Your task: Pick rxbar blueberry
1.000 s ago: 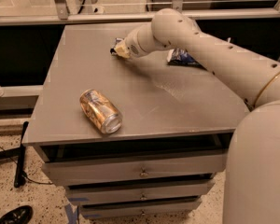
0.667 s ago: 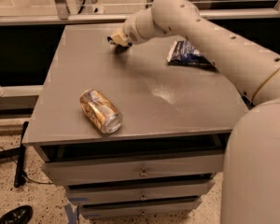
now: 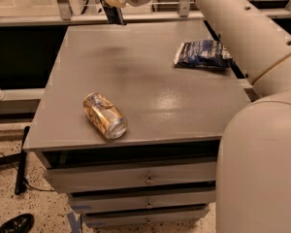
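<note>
Since a second ago the gripper (image 3: 112, 3) has risen from the table (image 3: 150, 96) and swung back toward 11 o'clock. It has taken the rxbar blueberry (image 3: 113, 14) up with it, so the bar no longer lies on the grey top. The arm (image 3: 233, 18) no longer covers the chip bag (image 3: 202, 53), which now shows whole.

The gripper sits at the picture's top edge, above the table's far edge at about 11 o'clock from the table's centre. Its jaws are clamped on the upper end of the rxbar blueberry. The bar hangs down from them on end, dark navy, clear of the surface, with its lower end level with the far rim. The arm runs from the gripper out to 3 o'clock and thickens into the pale robot body that fills the frame at 4 to 5 o'clock.

The blue-and-white chip bag lies flat at 2 o'clock on the table, close to the right edge and well apart from the bar. A gold drink can (image 3: 105, 115) lies on its side at 7 o'clock near the front edge, its open end turned toward the front. It is well apart from both the bag and the gripper.

Below the top, stacked drawers (image 3: 131, 176) face the camera, each with a small knob. At 7 o'clock in the frame, a black shoe (image 3: 12, 223) rests on the speckled floor (image 3: 43, 212).
</note>
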Available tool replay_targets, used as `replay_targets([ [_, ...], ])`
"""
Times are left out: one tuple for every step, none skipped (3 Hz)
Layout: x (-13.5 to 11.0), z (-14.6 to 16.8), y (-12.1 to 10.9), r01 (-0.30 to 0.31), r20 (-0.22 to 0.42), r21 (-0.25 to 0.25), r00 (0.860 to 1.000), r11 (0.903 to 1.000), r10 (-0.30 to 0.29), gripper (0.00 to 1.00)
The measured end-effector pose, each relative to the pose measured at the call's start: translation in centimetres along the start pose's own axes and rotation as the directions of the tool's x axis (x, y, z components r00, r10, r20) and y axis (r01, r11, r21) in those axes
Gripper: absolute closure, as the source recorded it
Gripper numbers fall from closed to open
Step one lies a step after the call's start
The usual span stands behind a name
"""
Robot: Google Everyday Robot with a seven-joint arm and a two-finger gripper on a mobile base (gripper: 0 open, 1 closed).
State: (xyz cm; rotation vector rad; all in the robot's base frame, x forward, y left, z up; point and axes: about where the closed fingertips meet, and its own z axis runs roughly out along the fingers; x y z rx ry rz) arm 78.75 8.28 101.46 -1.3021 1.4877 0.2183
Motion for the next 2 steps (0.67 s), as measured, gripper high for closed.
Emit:
replay_targets([
  [-2.23, -1.48, -1.47, 0.047, 0.027, 0.017, 0.998, 0.9987, -0.048, 1.0],
  [-2.71, -1.8, -1.84, 0.055, 0.034, 0.023, 0.998, 0.9982, -0.056, 1.0],
])
